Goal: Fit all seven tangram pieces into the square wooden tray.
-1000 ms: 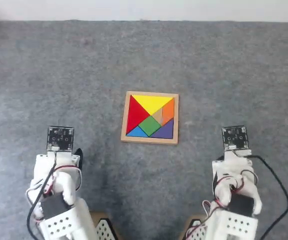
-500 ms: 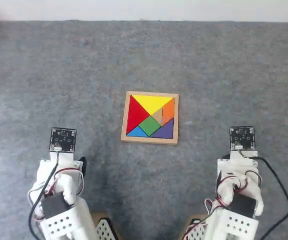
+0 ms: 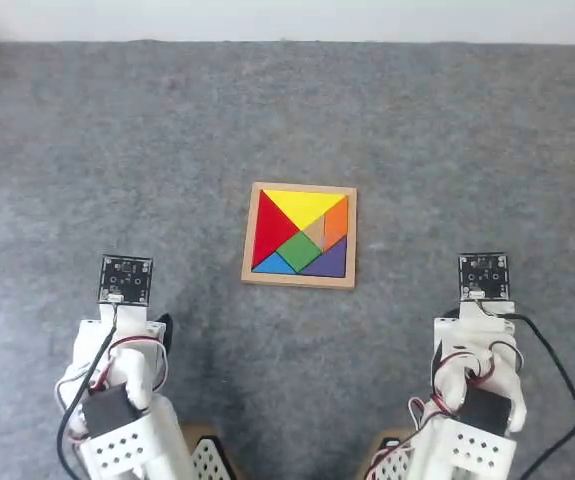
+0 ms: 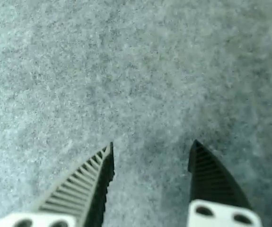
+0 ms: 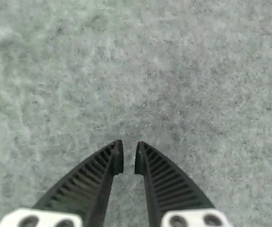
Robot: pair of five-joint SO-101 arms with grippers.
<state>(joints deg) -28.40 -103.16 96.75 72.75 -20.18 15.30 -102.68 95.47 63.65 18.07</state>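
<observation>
Wooden tray [image 3: 250, 235] sits fwd, between your arms, approx equally near. Left gripper [image 4: 150, 156] spread, right gripper [image 5: 129, 158] nearly closed; both empty.

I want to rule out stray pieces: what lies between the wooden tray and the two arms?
Only bare grey felt up to the tray, as the high view shows.

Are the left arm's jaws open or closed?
Open. On the left gripper the jaws stand wide apart, grey mat between them.
</observation>
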